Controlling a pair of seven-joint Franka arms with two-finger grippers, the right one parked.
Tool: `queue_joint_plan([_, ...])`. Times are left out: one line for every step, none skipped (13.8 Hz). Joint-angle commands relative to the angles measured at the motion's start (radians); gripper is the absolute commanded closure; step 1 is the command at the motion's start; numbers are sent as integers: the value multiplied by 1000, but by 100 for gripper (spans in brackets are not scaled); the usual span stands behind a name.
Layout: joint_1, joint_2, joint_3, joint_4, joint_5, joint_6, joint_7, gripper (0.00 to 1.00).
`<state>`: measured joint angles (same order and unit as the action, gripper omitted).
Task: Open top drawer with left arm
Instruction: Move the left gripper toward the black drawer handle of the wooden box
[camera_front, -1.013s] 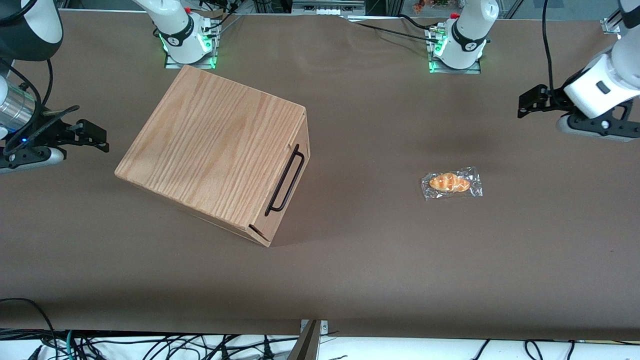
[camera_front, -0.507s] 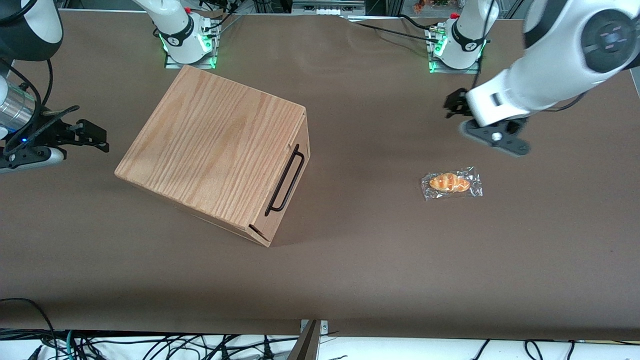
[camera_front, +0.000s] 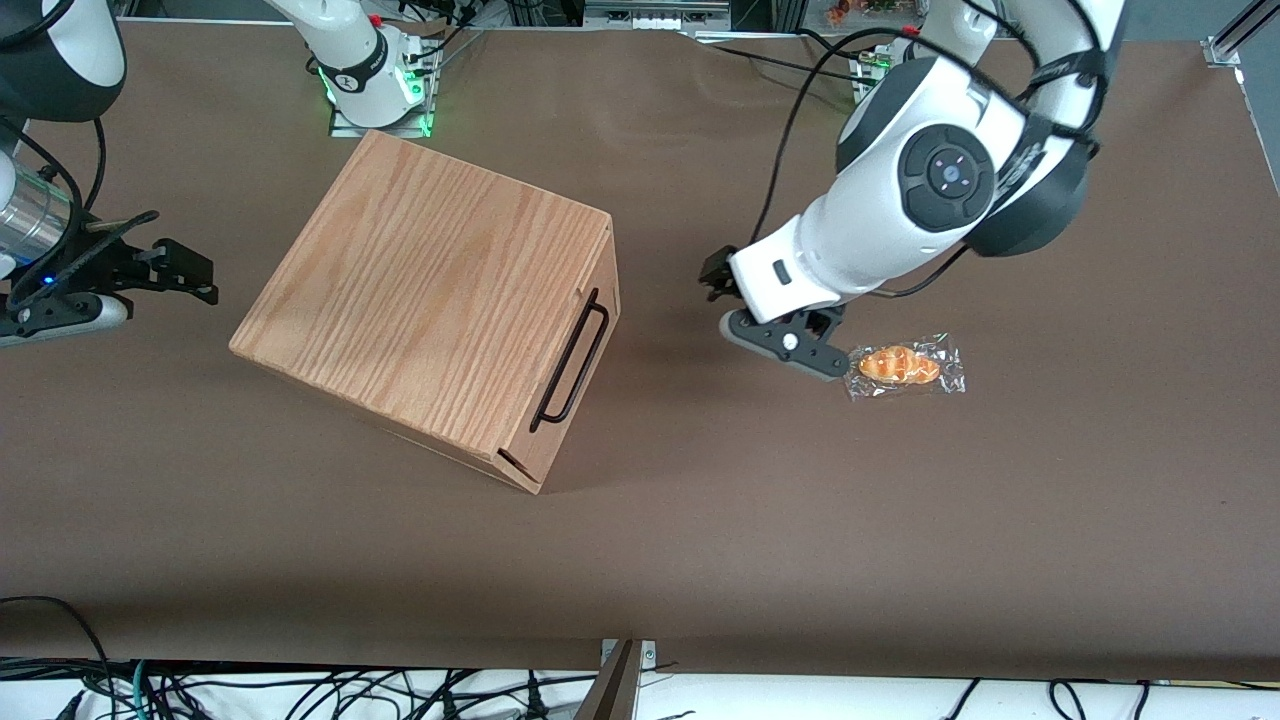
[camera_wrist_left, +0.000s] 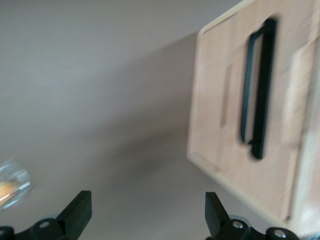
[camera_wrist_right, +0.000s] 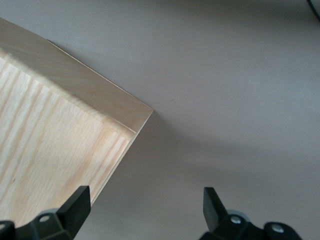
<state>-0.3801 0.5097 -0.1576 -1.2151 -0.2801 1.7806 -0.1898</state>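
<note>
So half a second back the left arm (camera_front: 930, 190) was out toward its own end of the worktop (camera_front: 700, 520); now we see it swung in, with its jaws (camera_front: 722, 285) hanging in front of the top drawer (camera_front: 585, 360), between it and the wrapped croissant (camera_front: 903, 366). Jaws are spread apart with nothing in them. Drawer looks shut, black wire handle (camera_wrist_left: 257, 90) untouched, cabinet (camera_front: 420, 290) unmoved. No readable writing anywhere that we can spot.
</note>
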Motion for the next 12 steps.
queue_joint_plan([-37, 59, 9, 48, -70, 129, -13, 0])
queue_joint_plan([-69, 70, 10, 40, -70, 184, -17, 0])
queue_joint_plan([-89, 82, 12, 36, -64, 228, -22, 0])
queue_joint_plan([-97, 104, 12, 36, -60, 268, -23, 0])
queue_joint_plan([-108, 121, 12, 36, -57, 305, -22, 0])
queue_joint_plan([-121, 141, 12, 36, -54, 348, -23, 0])
queue_joint_plan([-135, 153, 12, 25, -57, 397, -23, 0])
queue_joint_plan([-138, 159, 12, 2, -56, 446, -23, 0])
queue_joint_plan([-138, 170, 12, -6, -54, 483, -23, 0])
queue_joint_plan([-140, 174, 12, -6, -54, 493, -23, 0])
queue_joint_plan([-141, 182, 12, -6, -54, 494, -23, 0])
queue_joint_plan([-148, 185, 12, -6, -54, 494, -23, 0])
